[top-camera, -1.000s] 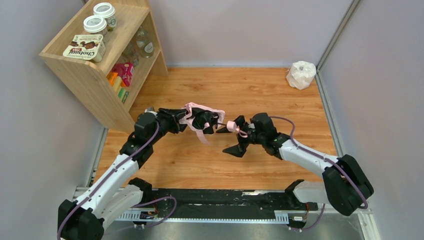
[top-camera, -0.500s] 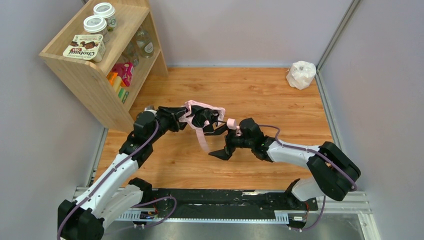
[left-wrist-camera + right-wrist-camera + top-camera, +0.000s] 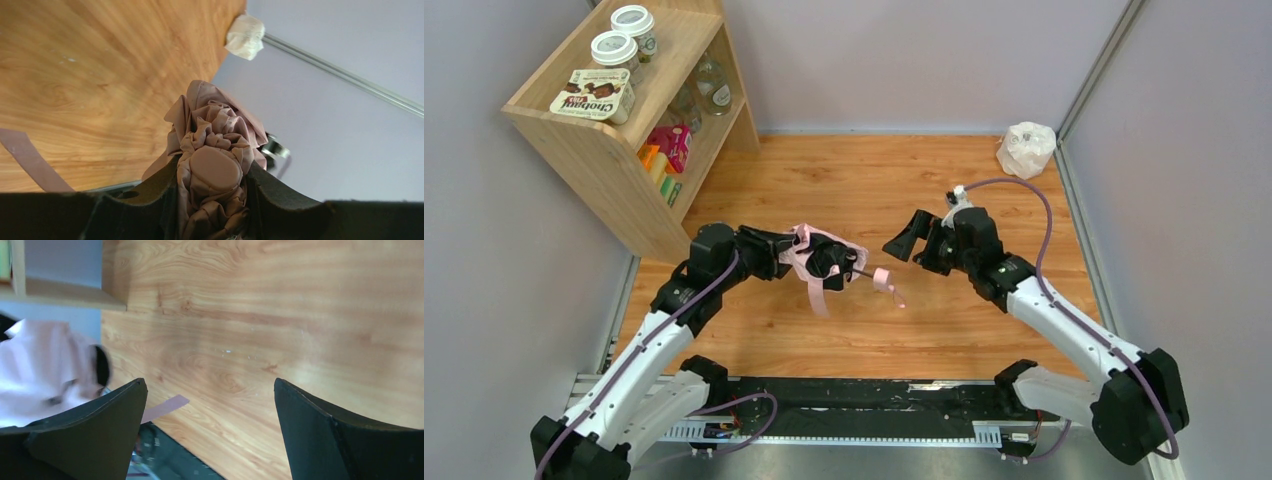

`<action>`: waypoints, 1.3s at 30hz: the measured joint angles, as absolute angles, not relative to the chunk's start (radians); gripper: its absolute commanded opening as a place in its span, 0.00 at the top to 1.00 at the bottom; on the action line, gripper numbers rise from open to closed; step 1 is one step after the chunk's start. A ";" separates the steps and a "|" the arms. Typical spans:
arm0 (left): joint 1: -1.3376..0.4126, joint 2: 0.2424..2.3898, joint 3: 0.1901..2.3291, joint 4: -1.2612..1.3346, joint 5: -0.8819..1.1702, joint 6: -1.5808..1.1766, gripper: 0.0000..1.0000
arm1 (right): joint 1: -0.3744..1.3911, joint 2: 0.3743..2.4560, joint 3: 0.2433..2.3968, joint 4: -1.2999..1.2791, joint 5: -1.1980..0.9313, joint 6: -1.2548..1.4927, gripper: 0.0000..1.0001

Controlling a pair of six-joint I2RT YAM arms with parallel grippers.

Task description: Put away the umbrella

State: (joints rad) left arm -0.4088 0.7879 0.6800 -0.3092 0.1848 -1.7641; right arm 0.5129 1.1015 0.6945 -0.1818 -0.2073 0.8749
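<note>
Umbrella clamped in L gripper, arm outstretched; R gripper agape, apart.

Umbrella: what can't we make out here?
- Top view: the umbrella's tip end, hidden by the left gripper clamped on it.
- Left wrist: shaft and handle, hidden behind the bunched fabric.
- Right wrist: umbrella blurred, cut off by the left edge and partly behind a finger of the open right gripper.
</note>
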 measured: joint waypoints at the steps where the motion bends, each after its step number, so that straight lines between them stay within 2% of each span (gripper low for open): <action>1: -0.409 0.788 0.669 -0.324 0.185 -1.760 1.00 | 0.519 1.096 0.733 -0.212 -0.211 0.784 0.00; 7: -0.409 0.805 0.656 -0.418 0.171 -1.709 1.00 | 0.552 0.995 0.891 -0.285 -0.310 0.440 0.00; 12: -0.409 0.851 0.657 -0.452 0.175 -1.678 1.00 | 0.698 1.056 1.028 -0.294 -0.408 0.318 0.00; 16: -0.409 0.861 0.652 -0.453 0.182 -1.670 1.00 | 0.757 1.198 1.136 -0.299 -0.478 0.286 0.00; 21: -0.409 0.860 0.638 -0.447 0.190 -1.669 1.00 | 0.764 1.320 1.155 -0.304 -0.500 0.271 0.00; 31: -0.409 0.861 0.614 -0.425 0.214 -1.670 1.00 | 0.774 1.406 1.151 -0.294 -0.604 0.260 0.00; 39: -0.409 0.868 0.614 -0.423 0.225 -1.669 1.00 | 0.840 1.497 1.155 -0.279 -0.570 0.235 0.09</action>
